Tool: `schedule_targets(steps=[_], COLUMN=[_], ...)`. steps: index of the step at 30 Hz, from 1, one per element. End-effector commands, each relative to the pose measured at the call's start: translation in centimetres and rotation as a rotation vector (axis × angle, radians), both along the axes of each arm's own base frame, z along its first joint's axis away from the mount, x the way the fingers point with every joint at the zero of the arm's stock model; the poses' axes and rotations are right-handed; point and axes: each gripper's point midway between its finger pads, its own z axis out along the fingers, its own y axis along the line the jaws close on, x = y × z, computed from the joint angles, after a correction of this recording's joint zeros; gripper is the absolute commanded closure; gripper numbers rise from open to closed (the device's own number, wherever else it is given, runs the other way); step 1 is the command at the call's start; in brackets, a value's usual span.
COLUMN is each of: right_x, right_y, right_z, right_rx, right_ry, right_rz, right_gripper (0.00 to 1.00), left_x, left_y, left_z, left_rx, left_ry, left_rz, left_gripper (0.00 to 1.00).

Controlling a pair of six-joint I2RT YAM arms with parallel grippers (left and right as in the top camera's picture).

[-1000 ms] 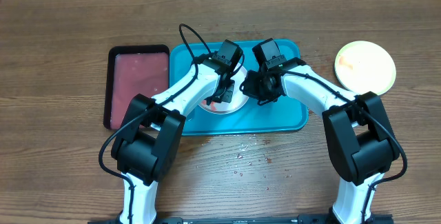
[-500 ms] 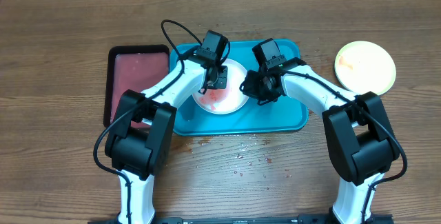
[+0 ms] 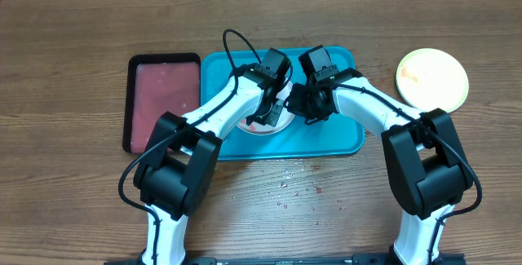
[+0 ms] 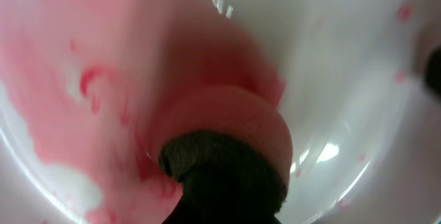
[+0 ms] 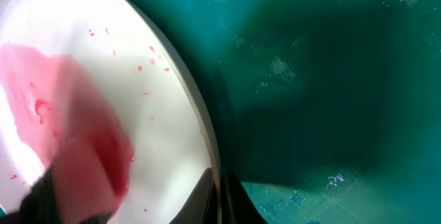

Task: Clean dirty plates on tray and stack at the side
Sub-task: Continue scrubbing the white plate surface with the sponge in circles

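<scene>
Wide wooden tabletop (image 3: 81,37) and both arms are in over the turquoise tray (image 3: 342,134), which sits dead centre. Just beside it on the left lies the smaller black tray (image 3: 163,55), holding reddish liquid. Well apart, out on the right of the tabletop, rests a pale cream-yellow plate (image 3: 432,77) with faint orange smears. On the turquoise tray itself lies the white plate (image 5: 151,93), and it is streaked with watery red sauce. The right gripper (image 3: 300,102) is clamped tight on that plate's rim. The left gripper (image 3: 273,112) is down over the plate, closed around a soft pink wad (image 4: 234,124), sponge or cloth I cannot tell, pressed onto the smear. Small wet drops (image 3: 289,185) speckle the tabletop near the tray's front edge.
</scene>
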Motion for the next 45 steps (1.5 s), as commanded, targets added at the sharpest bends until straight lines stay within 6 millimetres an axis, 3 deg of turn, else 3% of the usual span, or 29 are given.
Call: schedule_targets(steps=[1, 5, 10, 17, 23, 31, 37, 40, 45], right_x=[-0.1, -0.1, -0.1, -0.1, -0.1, -0.1, -0.1, -0.1, -0.2], right_y=[0.1, 0.1, 0.1, 0.1, 0.1, 0.1, 0.1, 0.1, 0.1], right_z=[0.1, 0.1, 0.1, 0.1, 0.1, 0.1, 0.1, 0.1, 0.0], right_rx=[0.003, 0.003, 0.003, 0.003, 0.003, 0.003, 0.003, 0.003, 0.001], right_ry=[-0.004, -0.003, -0.003, -0.003, -0.003, -0.003, -0.003, -0.003, 0.001], right_rz=[0.012, 0.012, 0.011, 0.011, 0.011, 0.011, 0.011, 0.011, 0.012], right_gripper=[0.96, 0.96, 0.96, 0.96, 0.96, 0.96, 0.96, 0.96, 0.96], left_x=[-7.3, -6.6, -4.3, -1.1, 0.0, -2.0, -5.2, -5.9, -5.4], left_y=[5.9, 7.9, 8.9, 7.2, 3.8, -0.5, -1.9, -1.3, 1.8], left_z=[-7.8, -7.7, -8.2, -8.7, -8.7, -8.3, -8.2, -8.3, -8.5], left_rx=[0.181, 0.194, 0.149, 0.057, -0.114, -0.238, -0.197, -0.150, -0.008], left_ry=[0.324, 0.327, 0.264, 0.146, 0.124, 0.182, 0.254, 0.271, 0.255], left_rz=[0.029, 0.097, 0.153, 0.159, 0.142, -0.004, -0.149, -0.160, -0.095], left_gripper=[0.96, 0.96, 0.96, 0.96, 0.96, 0.96, 0.96, 0.96, 0.96])
